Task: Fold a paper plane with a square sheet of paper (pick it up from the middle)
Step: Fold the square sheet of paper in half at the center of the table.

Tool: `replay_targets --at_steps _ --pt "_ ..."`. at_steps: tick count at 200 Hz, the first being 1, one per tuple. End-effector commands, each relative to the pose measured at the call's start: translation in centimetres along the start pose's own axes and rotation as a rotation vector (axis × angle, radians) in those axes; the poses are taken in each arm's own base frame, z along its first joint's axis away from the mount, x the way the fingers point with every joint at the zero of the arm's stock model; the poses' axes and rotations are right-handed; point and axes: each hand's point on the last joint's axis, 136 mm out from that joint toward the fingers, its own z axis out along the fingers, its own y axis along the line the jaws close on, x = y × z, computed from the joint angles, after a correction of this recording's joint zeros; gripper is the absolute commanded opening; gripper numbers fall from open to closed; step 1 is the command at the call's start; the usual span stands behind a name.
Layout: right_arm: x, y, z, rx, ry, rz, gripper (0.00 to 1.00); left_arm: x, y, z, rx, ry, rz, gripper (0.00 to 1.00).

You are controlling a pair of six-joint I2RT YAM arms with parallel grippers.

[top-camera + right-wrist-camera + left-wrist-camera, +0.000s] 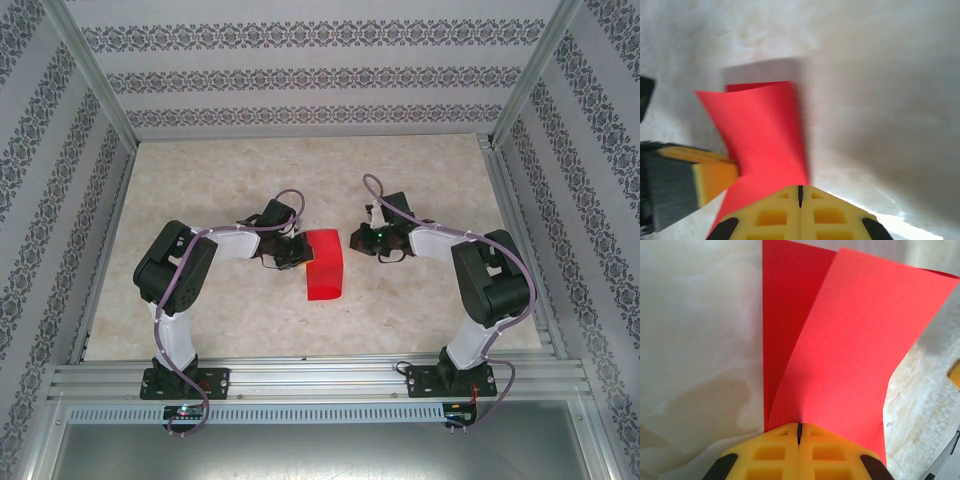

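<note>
The square sheet of paper (323, 265) lies near the middle of the table (200, 200), doubled over on itself. One layer is flat on the surface and the other arches loosely above it, so no sharp crease is set yet.

The left gripper (296, 250) sits at the sheet's 9 o'clock with its jaws nearly closed, tips touching the raised flap. Whether they pinch the paper or merely press against it, I cannot tell. The right gripper (356, 240) is at about 2 o'clock of the sheet, also closed, tips just short of the paper's edge.

The step in hand looks like the first half-fold. To do it well, one gripper should pin the lower layer while the other lowers the flap until the free edges line up. Only then should closed tips press the bend, running from the middle out towards 12 and 6 o'clock. Pressing early would likely lock in a skewed crease.

Count: one red sheet in two layers, two arms, two grippers, no finished plane.
</note>
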Motion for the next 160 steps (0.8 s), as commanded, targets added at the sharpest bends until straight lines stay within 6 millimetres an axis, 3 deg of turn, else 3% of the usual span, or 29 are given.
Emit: replay_targets --at_steps 1,19,44,82,136,160 --pt "0.3 3.3 1.7 -0.043 0.027 -0.06 0.0 7.2 13.3 1.1 -0.469 0.176 -0.141 0.0" --pt "0.5 4.3 3.5 -0.068 0.056 -0.055 0.0 7.2 13.3 1.1 -0.47 0.175 -0.14 0.0" --pt "0.5 4.1 5.4 -0.084 0.075 -0.033 0.0 7.2 13.3 1.1 -0.468 0.174 -0.136 0.0" --pt "0.7 1.4 6.9 -0.043 0.1 0.013 0.0 7.2 13.3 1.0 -0.471 0.177 -0.134 0.0" --pt "-2.1 -4.5 4.3 0.024 0.007 0.133 0.0 7.4 13.5 0.9 -0.48 0.183 -0.131 0.0" --pt "-3.4 -4.2 2.0 0.04 -0.048 0.12 0.0 7.3 13.4 0.9 -0.477 0.18 -0.13 0.0"
